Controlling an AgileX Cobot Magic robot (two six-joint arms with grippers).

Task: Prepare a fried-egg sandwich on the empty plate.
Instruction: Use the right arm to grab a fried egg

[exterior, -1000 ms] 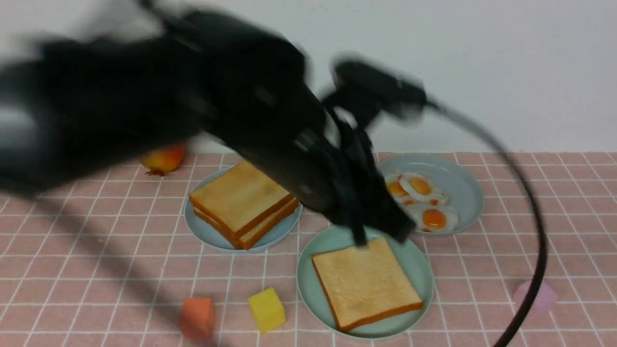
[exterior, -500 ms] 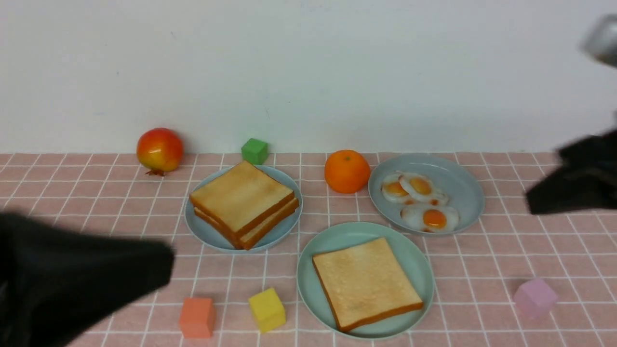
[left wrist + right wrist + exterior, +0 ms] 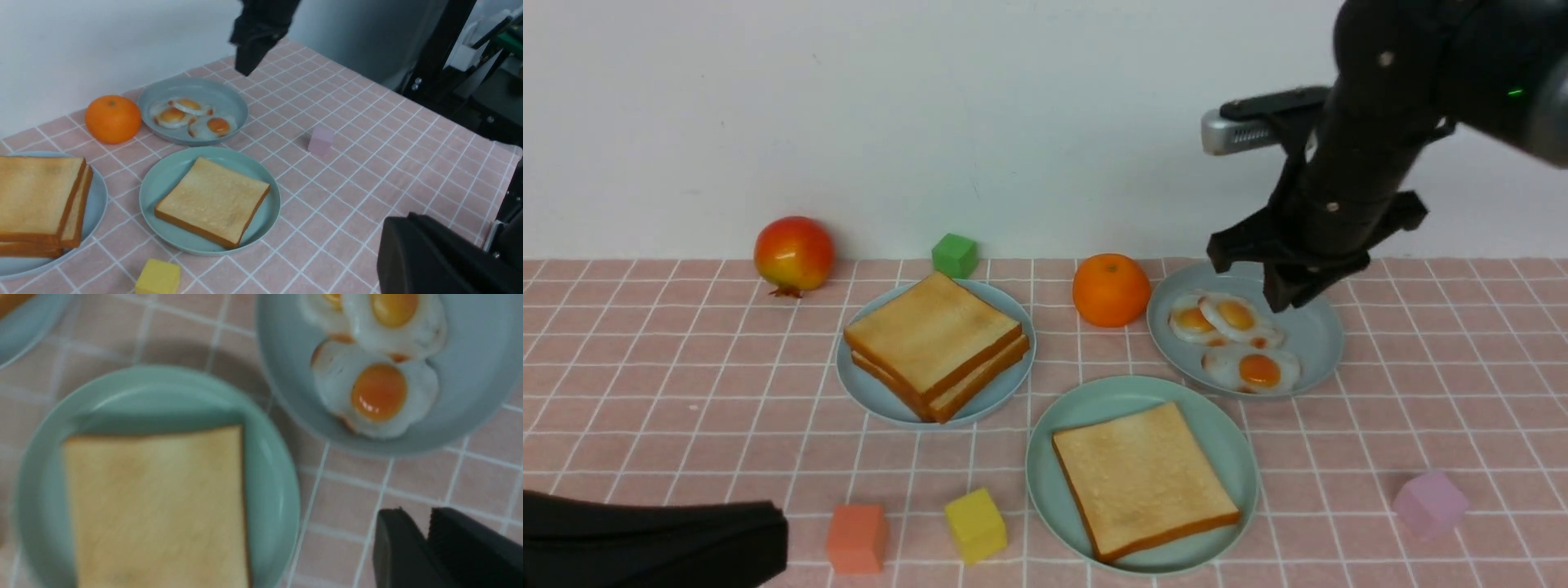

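My right pincer [image 3: 1276,298], jaws narrowly parted and empty, is still moving, well above the table, toward the toy fried eggs [image 3: 1235,316] on their blue-grey plate [image 3: 1315,339]; egg-fetching step, I judge: descend, pinch one egg's thin edge, carry it to the toast slice [image 3: 1143,478] on the mint-green plate [image 3: 1229,441], leftward and nearer me.
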